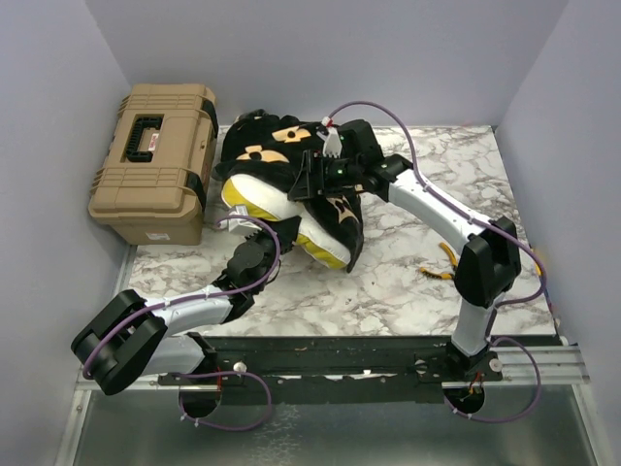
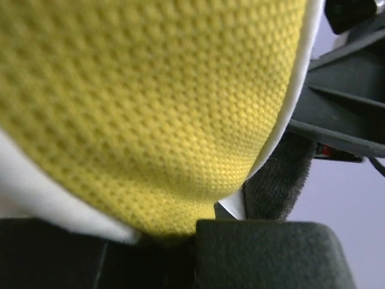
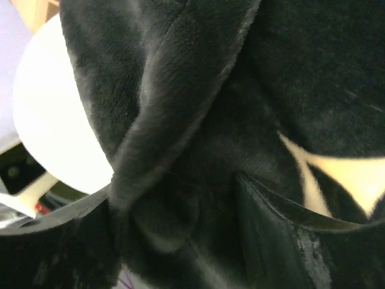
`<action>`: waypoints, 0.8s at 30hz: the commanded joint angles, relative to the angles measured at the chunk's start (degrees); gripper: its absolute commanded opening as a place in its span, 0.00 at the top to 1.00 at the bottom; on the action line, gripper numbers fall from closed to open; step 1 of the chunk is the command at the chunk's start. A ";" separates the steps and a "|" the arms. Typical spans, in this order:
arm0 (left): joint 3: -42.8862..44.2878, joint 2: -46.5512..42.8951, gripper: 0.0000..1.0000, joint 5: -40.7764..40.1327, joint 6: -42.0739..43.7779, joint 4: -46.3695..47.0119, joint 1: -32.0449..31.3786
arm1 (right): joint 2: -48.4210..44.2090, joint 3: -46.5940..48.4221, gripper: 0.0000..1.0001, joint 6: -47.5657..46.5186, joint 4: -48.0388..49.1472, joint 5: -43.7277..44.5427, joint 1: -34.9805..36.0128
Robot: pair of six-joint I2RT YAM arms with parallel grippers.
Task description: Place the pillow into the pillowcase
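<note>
Marbled surface (image 1: 408, 262) is carrying one pillow (image 1: 267, 194) lying partly inside one pillowcase (image 1: 243, 136) beside one toolbox (image 1: 155, 160). Left fingers (image 2: 264, 253) are pinching the pillow's yellow band; right fingers (image 3: 301, 253) are standing spread around a pillowcase fold.

- rectangular cream-white cloth pillow (image 1: 264, 197): smooth, matt woven face
- yellow edge band (image 2: 150, 108) of the pillow: coarse knitted mesh with a fine bumpy grain, matt
- black plush fabric pillowcase with tan flower motifs (image 3: 198, 120): soft short pile, faint sheen along the folds
- tan boxy hard-plastic toolbox (image 1: 155, 160): matt, ribbed lid
- white-and-grey marble-patterned table top (image 1: 408, 282): smooth, slightly glossy
</note>
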 commanded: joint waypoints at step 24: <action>15.01 3.34 1.00 -3.55 11.86 5.23 0.23 | -16.43 4.93 1.00 13.00 17.64 -29.38 9.25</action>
